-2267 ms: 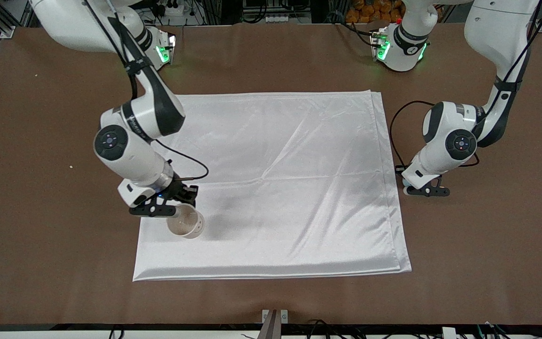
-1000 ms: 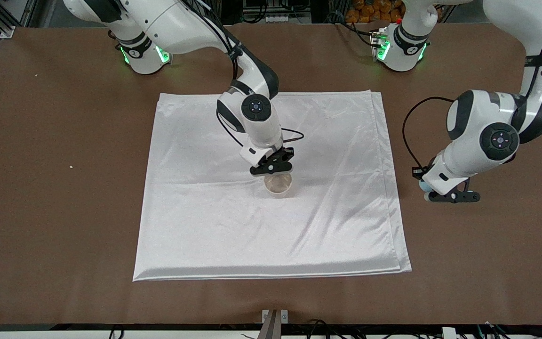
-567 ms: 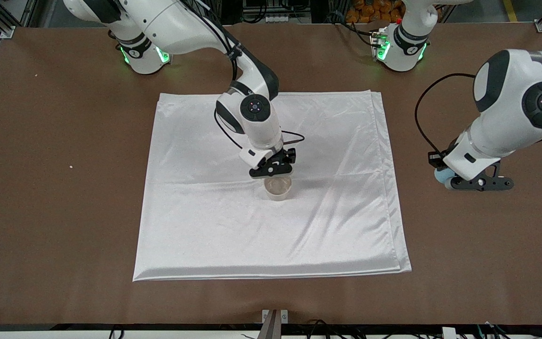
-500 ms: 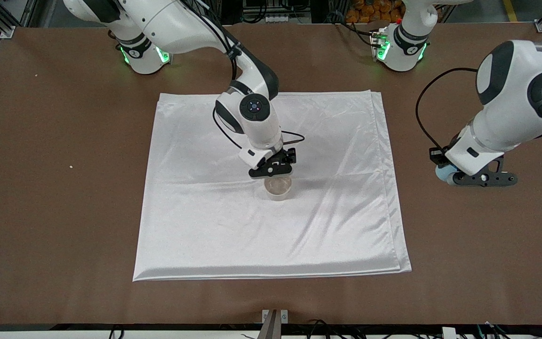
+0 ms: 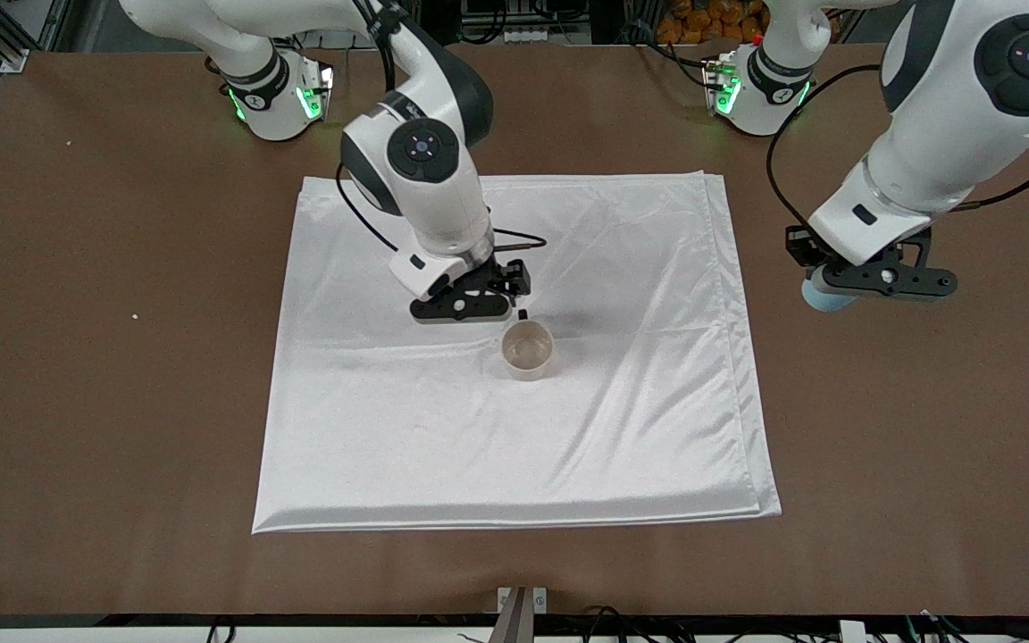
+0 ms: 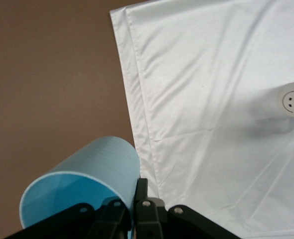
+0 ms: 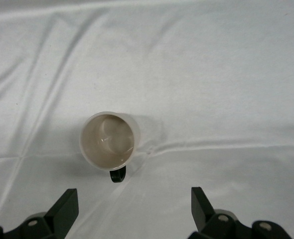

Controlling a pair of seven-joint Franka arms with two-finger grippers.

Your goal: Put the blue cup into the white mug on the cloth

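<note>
The white mug (image 5: 528, 350) stands upright on the middle of the cloth (image 5: 622, 420), its dark handle toward the robots' bases. My right gripper (image 5: 468, 306) is open and empty above the cloth, beside the mug toward the right arm's end. In the right wrist view the mug (image 7: 109, 141) lies ahead of the spread fingers (image 7: 66, 209). My left gripper (image 5: 874, 284) is shut on the rim wall of the blue cup (image 5: 823, 295), in the air over bare table beside the cloth's edge. The left wrist view shows the cup (image 6: 89, 174), the cloth (image 6: 207, 89) and the mug (image 6: 290, 99).
The brown table (image 5: 104, 357) surrounds the cloth on all sides. The arm bases (image 5: 278, 98) stand at the table's edge farthest from the front camera.
My right gripper carried the mug to the cloth's middle, let it go and rose away from it. My left gripper has lifted the blue cup higher off the table.
</note>
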